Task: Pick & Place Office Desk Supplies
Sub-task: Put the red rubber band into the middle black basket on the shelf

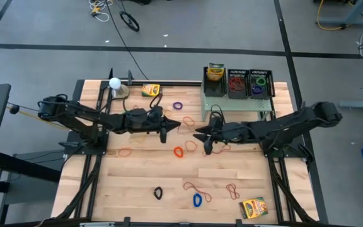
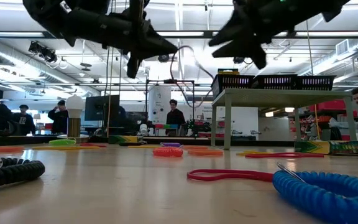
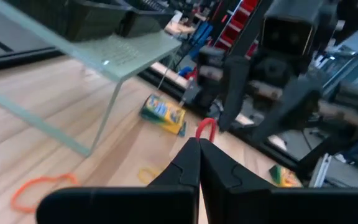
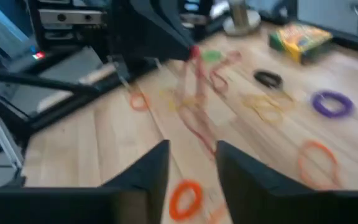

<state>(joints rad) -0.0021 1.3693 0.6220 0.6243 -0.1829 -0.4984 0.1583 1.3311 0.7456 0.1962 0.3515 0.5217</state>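
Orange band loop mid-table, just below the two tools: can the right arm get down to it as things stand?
Probably yes. The orange band loop lies flat on bare wood, apart from other bands. The right tool hangs open just beside it; the left tool, shut, sits off to the other side.

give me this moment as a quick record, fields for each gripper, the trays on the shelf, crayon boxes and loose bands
left gripper: left gripper shut, raised over the table's middle, a red band dangling from its fingertips
right gripper: right gripper open, raised, facing the left one, holding nothing
shelf: pale green shelf at the far right of the table
trays: three black mesh trays on the shelf; one holds a crayon box, the others hold bands
crayon boxes on table: far box; near right box
loose bands: purple band, blue band, black band, among others
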